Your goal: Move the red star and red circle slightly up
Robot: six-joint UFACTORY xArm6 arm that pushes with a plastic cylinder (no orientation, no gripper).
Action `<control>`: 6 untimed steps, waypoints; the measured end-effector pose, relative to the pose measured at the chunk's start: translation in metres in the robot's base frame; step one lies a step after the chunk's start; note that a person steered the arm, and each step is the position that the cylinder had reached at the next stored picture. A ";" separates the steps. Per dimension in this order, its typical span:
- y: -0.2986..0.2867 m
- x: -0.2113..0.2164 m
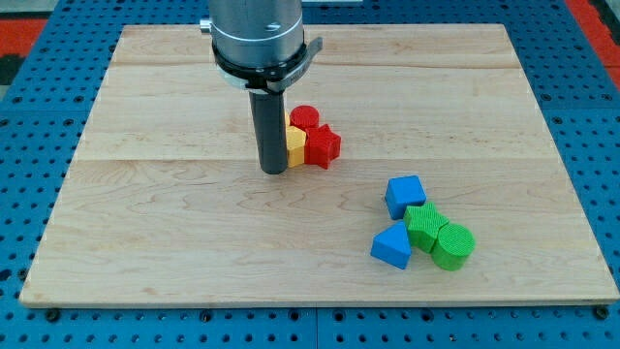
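Note:
The red star [324,146] lies near the board's middle. The red circle [304,118] sits just above and to the left of it, touching it. A yellow block [295,144], shape partly hidden, sits against the star's left side, below the circle. My tip [274,171] rests on the board at the yellow block's left, touching or nearly touching it. The rod hides part of the yellow block.
The wooden board [145,223] lies on a blue pegboard. At the lower right sits a cluster: a blue block [404,195], a blue triangle [392,246], a green block [423,226] and a green circle [452,245].

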State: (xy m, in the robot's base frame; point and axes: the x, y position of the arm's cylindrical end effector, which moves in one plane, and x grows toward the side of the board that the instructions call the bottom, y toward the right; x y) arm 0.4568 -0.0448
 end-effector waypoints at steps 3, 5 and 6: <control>0.066 -0.010; 0.067 -0.070; 0.072 -0.065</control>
